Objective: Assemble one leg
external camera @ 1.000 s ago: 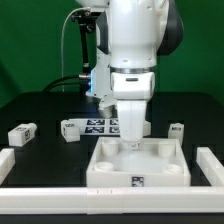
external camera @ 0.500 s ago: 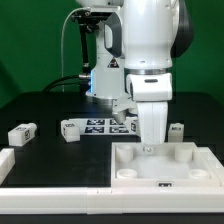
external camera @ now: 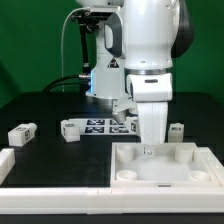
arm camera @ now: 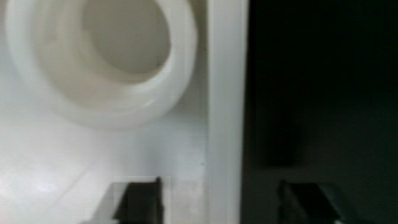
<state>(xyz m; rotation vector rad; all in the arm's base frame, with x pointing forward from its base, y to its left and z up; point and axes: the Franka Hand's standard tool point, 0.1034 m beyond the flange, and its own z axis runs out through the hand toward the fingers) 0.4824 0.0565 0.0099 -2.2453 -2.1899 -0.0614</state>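
Now that the tray has slid toward 3 o'clock in the exterior view, the tool straddles its rim unclenched; legs lie untouched.

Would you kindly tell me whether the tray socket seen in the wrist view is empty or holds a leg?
Empty: the socket in the tray shows a bare round hollow, with nothing standing in it.

Claw and tray shifted together toward exterior view's right.
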